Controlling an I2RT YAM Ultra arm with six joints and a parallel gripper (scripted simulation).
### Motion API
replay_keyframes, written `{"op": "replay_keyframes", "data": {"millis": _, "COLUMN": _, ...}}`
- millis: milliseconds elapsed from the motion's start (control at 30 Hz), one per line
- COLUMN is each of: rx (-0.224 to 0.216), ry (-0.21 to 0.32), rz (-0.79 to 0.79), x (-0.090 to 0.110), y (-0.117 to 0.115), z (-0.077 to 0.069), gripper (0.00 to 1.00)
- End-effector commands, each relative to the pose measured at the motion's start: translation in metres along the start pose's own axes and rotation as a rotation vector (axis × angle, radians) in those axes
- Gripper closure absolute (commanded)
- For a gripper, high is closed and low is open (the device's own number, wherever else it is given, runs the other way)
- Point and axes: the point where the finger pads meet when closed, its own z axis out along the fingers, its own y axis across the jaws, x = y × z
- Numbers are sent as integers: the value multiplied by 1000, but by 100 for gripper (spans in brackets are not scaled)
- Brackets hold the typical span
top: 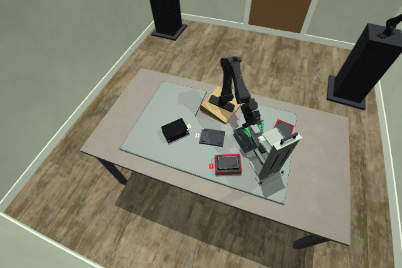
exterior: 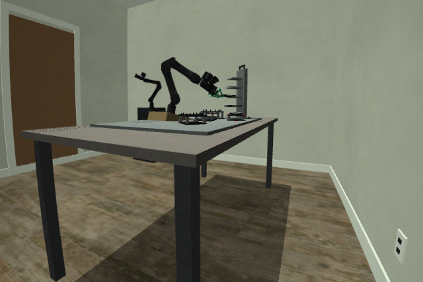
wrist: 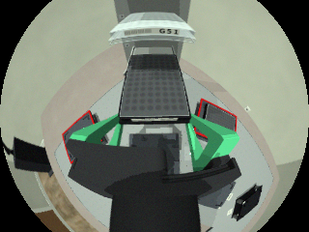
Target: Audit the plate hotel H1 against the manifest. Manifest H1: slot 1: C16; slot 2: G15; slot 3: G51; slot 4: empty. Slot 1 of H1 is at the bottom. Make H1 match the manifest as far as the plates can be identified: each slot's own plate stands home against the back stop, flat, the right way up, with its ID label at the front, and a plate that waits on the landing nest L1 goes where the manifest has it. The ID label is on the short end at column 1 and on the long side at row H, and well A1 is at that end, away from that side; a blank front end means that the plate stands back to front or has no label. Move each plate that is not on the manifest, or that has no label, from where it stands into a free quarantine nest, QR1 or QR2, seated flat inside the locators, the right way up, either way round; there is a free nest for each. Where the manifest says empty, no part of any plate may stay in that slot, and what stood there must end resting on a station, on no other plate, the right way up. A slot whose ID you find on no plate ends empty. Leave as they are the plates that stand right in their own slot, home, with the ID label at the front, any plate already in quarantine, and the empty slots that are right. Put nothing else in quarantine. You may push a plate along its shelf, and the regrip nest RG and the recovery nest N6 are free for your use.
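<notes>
My gripper (top: 254, 129) (exterior: 219, 93) (wrist: 154, 116) is shut on the long sides of a dark plate (exterior: 229, 96) (wrist: 154, 92), in front of the hotel H1 (top: 281, 157) (exterior: 242, 92) at about the second shelf level. The plate looks level; a pale label strip shows on its near short end, too small to read. A pale plate labelled G51 (wrist: 154, 33) stands higher in the hotel, with the label at the front. Another dark plate or shelf (exterior: 233, 105) shows at the bottom level. A red-rimmed nest (top: 228, 154) near the table's front bears a dark plate (top: 228, 162); what the slots hold deeper in is hidden.
A second red-rimmed nest (top: 284, 120) lies behind the hotel, partly hidden. A dark station (top: 239, 137) stands below the gripper. A low grey nest (top: 211, 137) and a raised black nest (top: 175, 129) stand to the left. The arm's wooden base block (top: 212, 109) is behind them.
</notes>
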Motion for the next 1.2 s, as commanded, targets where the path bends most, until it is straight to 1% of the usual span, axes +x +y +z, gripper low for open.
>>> {"op": "replay_keyframes", "data": {"millis": 0, "rx": -8, "ry": -96, "rz": -12, "x": -35, "y": 6, "z": -5, "gripper": 14}}
{"op": "replay_keyframes", "data": {"millis": 433, "rx": -8, "ry": -79, "rz": -10, "x": -28, "y": 5, "z": 0, "gripper": 14}}
{"op": "replay_keyframes", "data": {"millis": 533, "rx": -7, "ry": -92, "rz": -11, "x": -32, "y": 5, "z": -3, "gripper": 14}}
{"op": "replay_keyframes", "data": {"millis": 800, "rx": -6, "ry": -80, "rz": -9, "x": -27, "y": 4, "z": 1, "gripper": 14}}
{"op": "replay_keyframes", "data": {"millis": 900, "rx": -9, "ry": -93, "rz": -11, "x": -30, "y": 6, "z": -2, "gripper": 14}}
{"op": "replay_keyframes", "data": {"millis": 1167, "rx": -9, "ry": -89, "rz": -11, "x": -29, "y": 6, "z": -1, "gripper": 14}}
